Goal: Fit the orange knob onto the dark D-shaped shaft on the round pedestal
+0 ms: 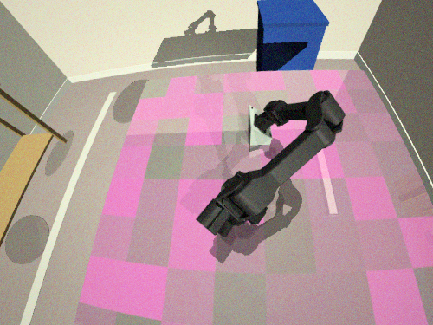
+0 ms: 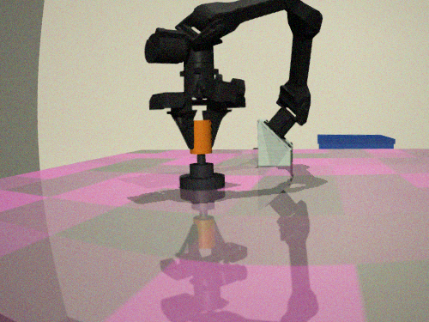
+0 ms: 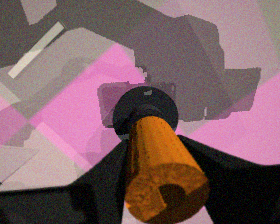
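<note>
The orange knob (image 2: 202,137) (image 3: 157,155) is upright between the fingers of my gripper (image 2: 202,143), which is shut on it. The dark shaft (image 2: 201,159) shows as a short length between the knob's lower end and the round pedestal (image 2: 202,182) (image 3: 146,97). The knob is over the shaft, at or near its top, with a gap between knob and pedestal. Whether the shaft's tip is inside the hole is hidden. The shaft's flat side cannot be seen. In the top view the arm hides the knob and pedestal.
The arm's pale wedge-shaped base mount (image 1: 260,135) (image 2: 274,150) stands behind the pedestal. A blue cabinet (image 1: 290,30) (image 2: 356,142) is at the back, and a wooden table (image 1: 19,169) is at the far left.
</note>
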`<state>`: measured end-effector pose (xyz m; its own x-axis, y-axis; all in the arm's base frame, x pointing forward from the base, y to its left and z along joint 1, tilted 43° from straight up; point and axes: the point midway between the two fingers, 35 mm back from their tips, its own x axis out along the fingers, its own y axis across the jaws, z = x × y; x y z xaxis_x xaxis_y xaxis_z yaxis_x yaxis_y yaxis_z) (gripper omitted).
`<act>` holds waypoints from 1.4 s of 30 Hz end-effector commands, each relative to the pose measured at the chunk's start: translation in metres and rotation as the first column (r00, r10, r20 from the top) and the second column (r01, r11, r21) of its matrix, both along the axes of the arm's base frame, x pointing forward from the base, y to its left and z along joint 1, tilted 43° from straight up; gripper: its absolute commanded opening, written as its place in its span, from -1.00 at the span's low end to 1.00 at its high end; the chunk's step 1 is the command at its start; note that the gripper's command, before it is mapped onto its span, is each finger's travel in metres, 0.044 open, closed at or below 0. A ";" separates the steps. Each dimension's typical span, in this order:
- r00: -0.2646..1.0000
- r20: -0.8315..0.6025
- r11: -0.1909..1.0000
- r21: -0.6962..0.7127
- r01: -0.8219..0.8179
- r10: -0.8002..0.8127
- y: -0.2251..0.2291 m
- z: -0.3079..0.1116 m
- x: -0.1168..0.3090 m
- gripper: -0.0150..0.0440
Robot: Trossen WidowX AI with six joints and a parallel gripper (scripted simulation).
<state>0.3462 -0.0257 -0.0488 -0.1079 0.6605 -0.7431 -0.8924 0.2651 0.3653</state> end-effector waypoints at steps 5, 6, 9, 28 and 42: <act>1.000 0.006 1.000 0.001 -0.005 0.005 0.001 -0.002 -0.001 -0.49; 1.000 0.006 1.000 0.001 -0.005 0.005 0.001 -0.002 -0.001 -0.49; 1.000 0.006 1.000 0.001 -0.005 0.005 0.002 -0.002 -0.001 -0.49; 0.996 0.063 0.998 0.008 -0.069 0.069 -0.001 0.002 0.002 -0.49; 0.977 0.145 0.987 0.012 -0.161 0.158 0.000 -0.001 -0.001 -0.49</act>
<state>0.3453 -0.0255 -0.0496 -0.1094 0.6612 -0.7422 -0.9634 0.1134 0.2430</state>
